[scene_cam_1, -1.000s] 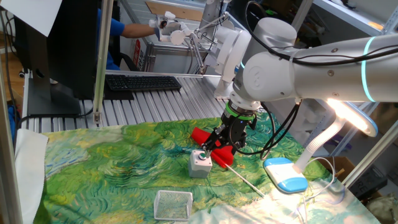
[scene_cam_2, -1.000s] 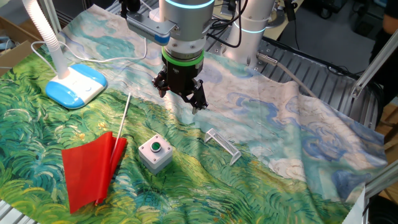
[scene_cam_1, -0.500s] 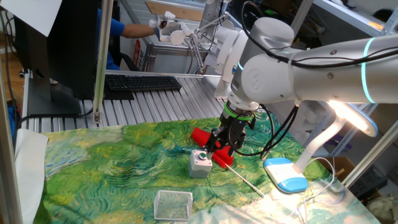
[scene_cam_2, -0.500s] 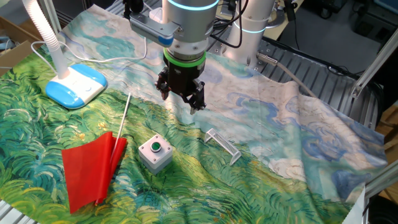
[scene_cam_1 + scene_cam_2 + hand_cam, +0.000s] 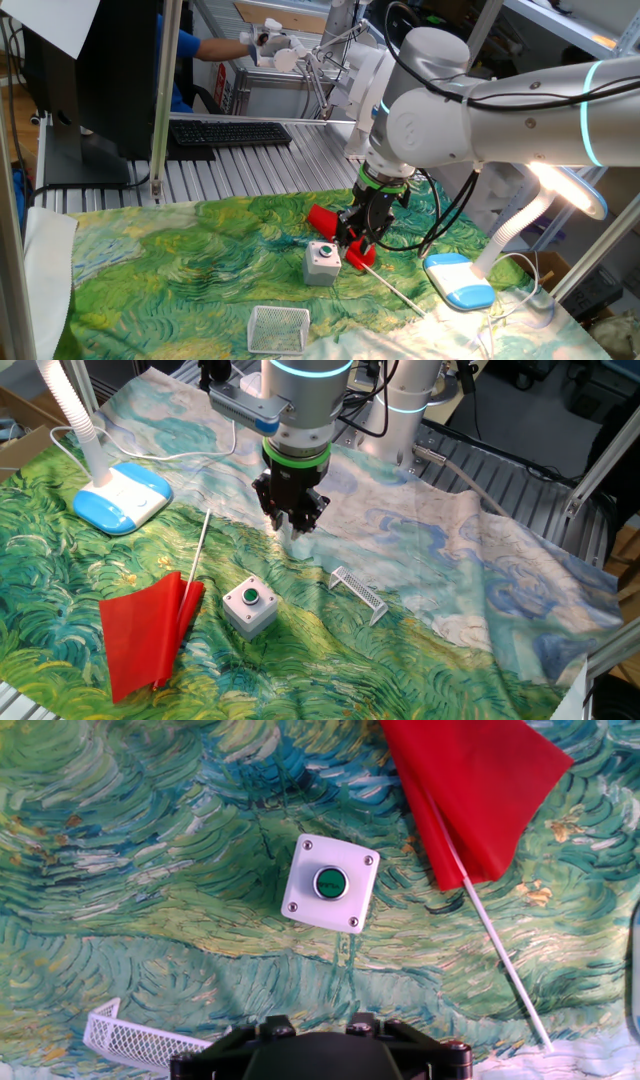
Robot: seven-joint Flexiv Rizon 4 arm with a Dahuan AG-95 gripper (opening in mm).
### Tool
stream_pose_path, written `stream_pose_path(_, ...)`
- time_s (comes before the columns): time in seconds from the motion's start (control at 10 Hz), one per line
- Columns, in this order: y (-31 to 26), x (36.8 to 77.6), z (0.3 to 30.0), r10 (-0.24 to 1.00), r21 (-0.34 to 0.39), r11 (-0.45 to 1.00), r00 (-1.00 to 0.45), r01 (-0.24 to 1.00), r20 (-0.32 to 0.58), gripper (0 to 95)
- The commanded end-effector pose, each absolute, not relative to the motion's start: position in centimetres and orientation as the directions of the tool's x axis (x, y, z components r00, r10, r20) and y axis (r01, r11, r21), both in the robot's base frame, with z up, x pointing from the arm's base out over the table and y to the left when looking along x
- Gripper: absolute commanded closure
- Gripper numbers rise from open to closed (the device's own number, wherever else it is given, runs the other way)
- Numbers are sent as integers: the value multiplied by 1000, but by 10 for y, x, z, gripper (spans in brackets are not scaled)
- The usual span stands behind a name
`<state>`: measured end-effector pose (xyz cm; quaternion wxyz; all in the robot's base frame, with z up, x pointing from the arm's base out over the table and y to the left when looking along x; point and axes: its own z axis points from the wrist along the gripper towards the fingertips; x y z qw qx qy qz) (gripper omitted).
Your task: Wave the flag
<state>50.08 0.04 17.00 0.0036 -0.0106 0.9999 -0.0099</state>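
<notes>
The flag lies flat on the painted cloth. Its red pennant (image 5: pixel 140 635) is at the near left and its pale stick (image 5: pixel 200 545) points toward the lamp. In the hand view the pennant (image 5: pixel 470 790) is at the top right, with the stick (image 5: pixel 500 960) running down to the right. In one fixed view the arm partly hides the pennant (image 5: pixel 322 218). My gripper (image 5: pixel 297 532) hangs above the cloth, behind the grey box and to the right of the stick, touching nothing. It is half open and empty, and also shows in both fixed views (image 5: pixel 360 240) and the hand view (image 5: pixel 320 1022).
A grey box with a green button (image 5: pixel 250 605) sits next to the pennant, centred in the hand view (image 5: pixel 331 883). A small white wire basket (image 5: pixel 358 592) lies to its right. A blue and white desk lamp (image 5: pixel 122 495) stands at the left. A keyboard (image 5: pixel 230 132) is beyond the cloth.
The gripper has closed partway above the cloth, so the fingers look narrower from both fixed views. The flag, box and basket have not moved.
</notes>
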Motion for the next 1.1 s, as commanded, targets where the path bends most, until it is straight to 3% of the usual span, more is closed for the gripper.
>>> stream_pose_path(0.1, 0, 500, 170, -20, -22, 1000, -1000, -19, -17, 950)
stream_pose_path(0.6, -5, 501, 167, -168, -38, 985, -984, -166, -58, 950)
stream_pose_path(1.1, -32, 506, 155, -145, -52, 988, -989, -144, -12, 950)
